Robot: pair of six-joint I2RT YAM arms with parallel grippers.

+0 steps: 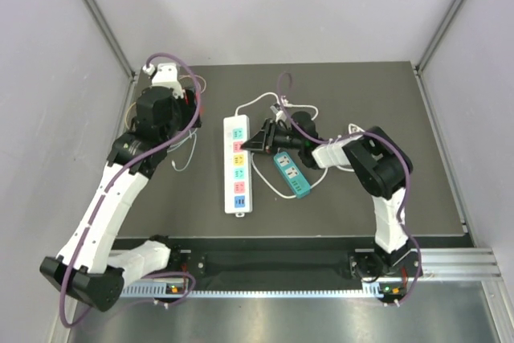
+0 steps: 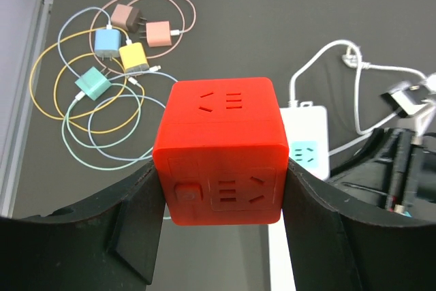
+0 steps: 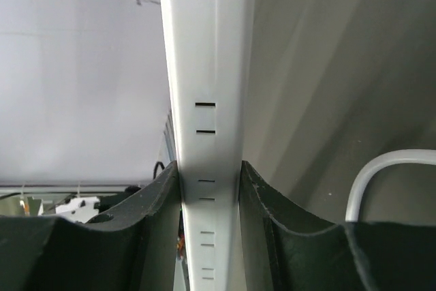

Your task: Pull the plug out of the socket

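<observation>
In L hand [image 2: 221,199]: red cube socket [image 2: 218,144]

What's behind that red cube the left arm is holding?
Behind the red cube lie five small coloured chargers with looped cables on the dark table, plus a white power strip. The cube hides part of the strip and cables.

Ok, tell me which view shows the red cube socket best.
Left wrist: the red cube socket fills the centre, clamped in the left gripper, two outlet faces showing. Top external gives at most a red sliver under the left arm. Right wrist shows only the white power strip between its fingers.
</observation>
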